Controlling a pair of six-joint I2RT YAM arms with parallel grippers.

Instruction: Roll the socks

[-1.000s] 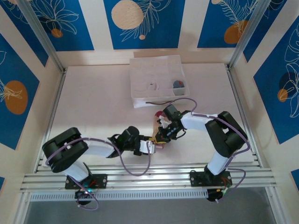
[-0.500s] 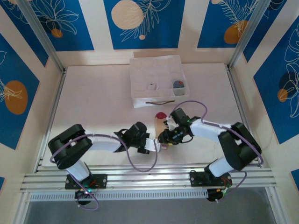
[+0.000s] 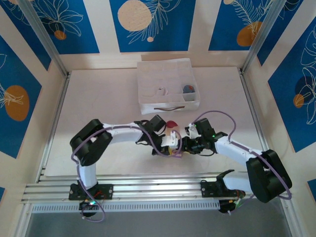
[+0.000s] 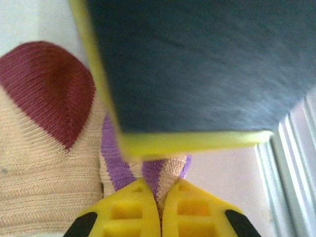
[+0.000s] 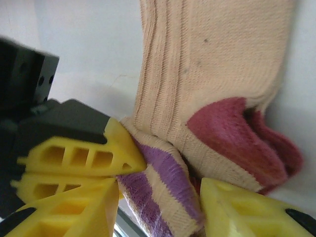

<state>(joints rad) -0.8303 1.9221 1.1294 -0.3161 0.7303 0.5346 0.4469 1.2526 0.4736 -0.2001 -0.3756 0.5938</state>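
With the left gripper [image 4: 159,192] clamped on the striped cuff [image 4: 118,163] of the tan sock [image 3: 171,131], which lies mid-table [image 3: 98,113], and the right gripper [image 5: 158,217] spread beside it, roll tightly toward the maroon toe [image 4: 44,84].

Blurred dark slab with yellow rim [image 4: 197,64], ahead of the left claw [image 4: 159,200], hides part of the tan sock [image 4: 44,163]; its striped cuff [image 5: 148,190] runs off-frame within the right claw [image 5: 158,210].
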